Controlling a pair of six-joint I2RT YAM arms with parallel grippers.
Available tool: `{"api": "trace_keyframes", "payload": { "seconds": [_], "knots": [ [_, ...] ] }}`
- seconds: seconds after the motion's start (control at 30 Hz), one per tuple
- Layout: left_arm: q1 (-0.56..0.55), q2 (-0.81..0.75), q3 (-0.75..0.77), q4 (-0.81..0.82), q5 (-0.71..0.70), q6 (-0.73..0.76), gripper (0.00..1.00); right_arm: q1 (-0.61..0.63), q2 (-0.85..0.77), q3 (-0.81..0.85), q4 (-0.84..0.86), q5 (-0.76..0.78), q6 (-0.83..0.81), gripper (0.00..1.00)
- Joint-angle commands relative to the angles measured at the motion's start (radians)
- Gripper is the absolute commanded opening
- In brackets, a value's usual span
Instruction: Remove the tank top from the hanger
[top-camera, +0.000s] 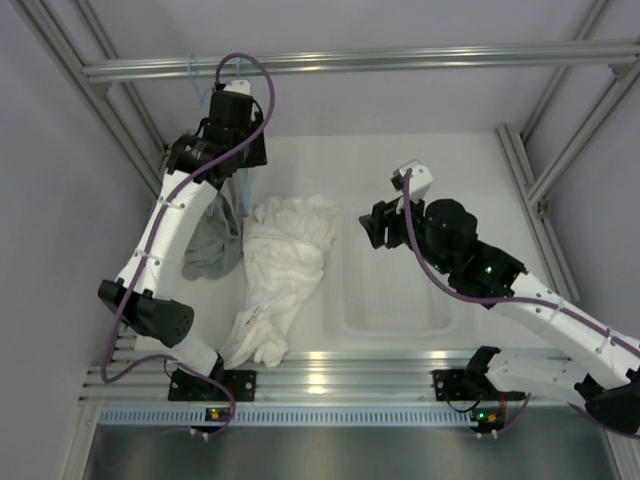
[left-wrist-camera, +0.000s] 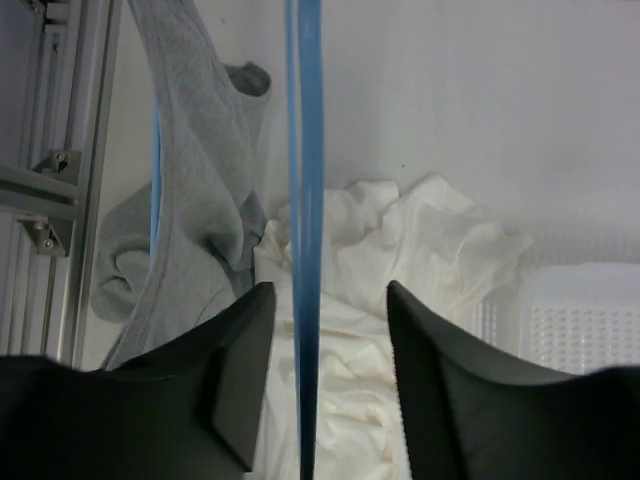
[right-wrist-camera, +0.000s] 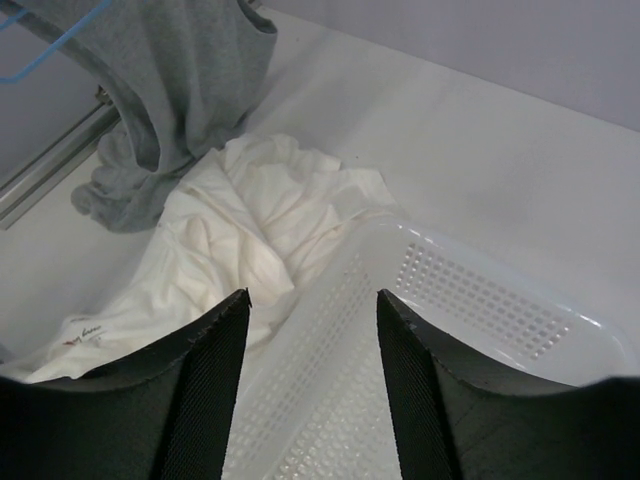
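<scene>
1. Left wrist view: the left gripper (left-wrist-camera: 330, 292) has its jaws apart. The bare blue bar of the hanger (left-wrist-camera: 305, 150) runs through the gap with space on both sides, so nothing is clamped.
2. The tank top (top-camera: 285, 270) is off the hanger. It lies heaped on the table (top-camera: 450, 180), left of centre and trailing toward the near edge. Its right side is just beside the left wall of the clear basket (top-camera: 395, 320). Judged from this, the removal looks done.
3. The right gripper (right-wrist-camera: 312, 300) is also spread and empty, hovering over the basket's left end, near the heap.
4. Risk: the hanger is unheld. If the left arm pulls away at an angle, a finger could hook the bar and swing it or drag it off the rail (top-camera: 400, 60), where it appears to hang.
5. Risk: the grey garment (left-wrist-camera: 200, 170) hangs on a second hanger (left-wrist-camera: 156, 170), just beside the left finger. A sideways move toward the table's left edge could snag it and pull it down.
6. Risk: if the right arm lowers, it could catch the basket rim or the white fabric.
7. Room: the left edge is crowded by frame posts and the grey garment, and the rail caps the far edge. The far right of the table looks open. The left arm's safest exit is probably straight back along the gap, toward the near edge.
</scene>
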Motion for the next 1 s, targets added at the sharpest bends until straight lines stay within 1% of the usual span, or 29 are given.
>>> {"api": "trace_keyframes", "payload": {
  "seconds": [0.0, 0.03, 0.07, 0.1, 0.13, 0.17, 0.2, 0.27, 0.37, 0.4, 0.43, 0.57, 0.67, 0.7, 0.73, 0.77, 0.8, 0.83, 0.9, 0.93, 0.97],
  "knots": [
    [-0.001, -0.045, -0.050, -0.081, -0.012, -0.028, 0.61, -0.014, 0.019, -0.010, 0.063, -0.070, -0.013, 0.56],
    [0.000, -0.071, -0.056, -0.076, -0.015, -0.031, 0.90, -0.014, 0.025, -0.016, 0.074, -0.099, -0.034, 0.60],
    [0.000, -0.086, -0.065, -0.062, -0.015, -0.029, 0.99, -0.016, 0.030, -0.022, 0.085, -0.129, -0.045, 0.67],
    [-0.001, -0.106, -0.087, -0.055, -0.017, -0.028, 0.99, -0.014, 0.051, -0.030, 0.094, -0.208, -0.059, 0.69],
    [-0.001, -0.146, -0.099, -0.050, -0.014, -0.029, 0.99, -0.014, 0.064, -0.030, 0.106, -0.247, -0.076, 0.72],
    [0.000, -0.167, -0.115, -0.039, -0.008, -0.028, 0.99, -0.014, 0.081, -0.030, 0.111, -0.294, -0.083, 0.78],
    [-0.001, -0.192, -0.150, -0.033, 0.001, -0.026, 0.99, -0.014, 0.114, -0.024, 0.114, -0.375, -0.093, 0.83],
    [0.000, -0.265, -0.191, -0.024, 0.029, -0.026, 0.99, -0.012, 0.150, -0.021, 0.131, -0.426, -0.106, 0.99],
    [0.000, -0.367, -0.298, -0.012, 0.058, -0.028, 0.99, -0.003, 0.208, -0.023, 0.164, -0.475, -0.116, 0.99],
    [-0.001, -0.416, -0.329, -0.013, 0.061, -0.029, 0.99, 0.003, 0.217, -0.023, 0.174, -0.476, -0.120, 0.99],
    [0.000, -0.442, -0.392, -0.013, 0.063, -0.029, 0.99, 0.006, 0.228, -0.019, 0.178, -0.472, -0.122, 0.99],
    [0.000, -0.555, -0.539, -0.003, 0.101, -0.035, 0.99, 0.029, 0.266, -0.003, 0.197, -0.456, -0.122, 0.99],
    [0.000, -0.646, -0.620, 0.007, 0.184, -0.029, 0.99, 0.055, 0.306, 0.023, 0.197, -0.457, -0.168, 0.99],
    [-0.001, -0.675, -0.639, 0.013, 0.211, -0.026, 0.99, 0.069, 0.341, 0.051, 0.176, -0.451, -0.186, 0.99],
    [0.000, -0.748, -0.662, 0.025, 0.221, -0.025, 0.99, 0.086, 0.361, 0.068, 0.163, -0.434, -0.227, 0.99],
    [0.000, -0.791, -0.722, 0.071, 0.233, -0.016, 0.99, 0.119, 0.412, 0.101, 0.151, -0.408, -0.241, 0.99],
    [-0.001, -0.836, -0.756, 0.105, 0.248, -0.002, 0.99, 0.133, 0.435, 0.118, 0.134, -0.353, -0.254, 0.99],
    [0.000, -0.927, -0.788, 0.131, 0.253, 0.004, 0.99, 0.144, 0.455, 0.134, 0.128, -0.332, -0.263, 0.99],
    [0.000, -1.009, -0.860, 0.195, 0.271, 0.027, 0.99, 0.159, 0.521, 0.171, 0.128, -0.292, -0.266, 0.99],
    [-0.001, -1.076, -0.875, 0.209, 0.267, 0.032, 0.99, 0.162, 0.541, 0.186, 0.126, -0.285, -0.271, 0.99],
    [0.000, -1.105, -0.886, 0.215, 0.261, 0.032, 0.99, 0.173, 0.564, 0.201, 0.120, -0.276, -0.277, 0.99]
  ]
}}
